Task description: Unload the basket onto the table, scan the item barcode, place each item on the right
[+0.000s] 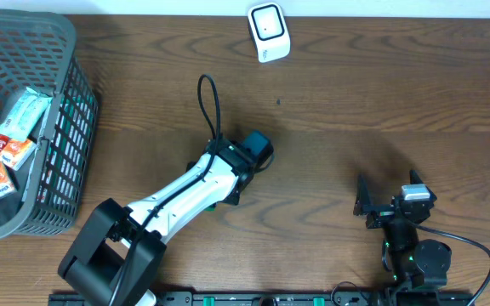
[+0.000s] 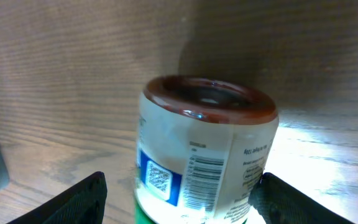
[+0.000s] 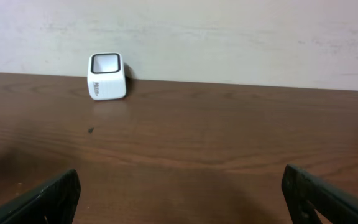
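1. Jar, brown lid, white-and-blue label: you find it at the centre of the left wrist view, lid uppermost, with its barcode facing the camera.
2. Left fingers: released, one on each side of the jar; you see a gap at the left-hand one.
3. Right fingers: released, spread wide over the worktop, lower right of the overhead view.
4. Scanner: white, top centre of the overhead view, well apart from both sets of fingers.
5. Basket: grey, left edge, holding snack packets.
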Available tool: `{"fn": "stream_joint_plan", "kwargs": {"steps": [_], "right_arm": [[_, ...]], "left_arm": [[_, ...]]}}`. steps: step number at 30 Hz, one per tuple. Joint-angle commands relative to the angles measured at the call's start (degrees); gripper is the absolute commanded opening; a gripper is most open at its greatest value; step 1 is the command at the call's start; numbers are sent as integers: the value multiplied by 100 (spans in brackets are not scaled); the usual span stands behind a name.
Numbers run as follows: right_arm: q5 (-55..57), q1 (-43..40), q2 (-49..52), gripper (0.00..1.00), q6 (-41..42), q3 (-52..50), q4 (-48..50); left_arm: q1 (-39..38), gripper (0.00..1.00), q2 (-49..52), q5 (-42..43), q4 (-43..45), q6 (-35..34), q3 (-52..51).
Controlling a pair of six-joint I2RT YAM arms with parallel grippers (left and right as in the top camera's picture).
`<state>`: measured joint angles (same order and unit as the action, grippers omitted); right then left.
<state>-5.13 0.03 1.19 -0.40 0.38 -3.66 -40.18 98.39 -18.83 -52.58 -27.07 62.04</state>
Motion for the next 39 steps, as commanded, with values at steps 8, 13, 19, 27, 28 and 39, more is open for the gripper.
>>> {"fn": "stream_joint_plan", "kwargs": {"steps": [8,13,19,27,28,39], "right_arm": [[15,-31,-7,99,79,-7,-22],[15,-31,-7,99,79,-7,-22],[15,-31,-7,99,79,-7,-22],[15,-31,-7,99,79,-7,-22],[15,-31,-7,99,79,-7,-22],[15,-31,-7,99,79,-7,-22]], "left_arm": [[57,77,63,-160,175,-66,-195],[221,76,63,-157,192,61,-192],[332,76,63,-138,192,153,-195],[332,77,63,-138,197,175,-195],[332,77,63,-138,197,175,-195],[372,77,63,-138,197,326,-195]]}}
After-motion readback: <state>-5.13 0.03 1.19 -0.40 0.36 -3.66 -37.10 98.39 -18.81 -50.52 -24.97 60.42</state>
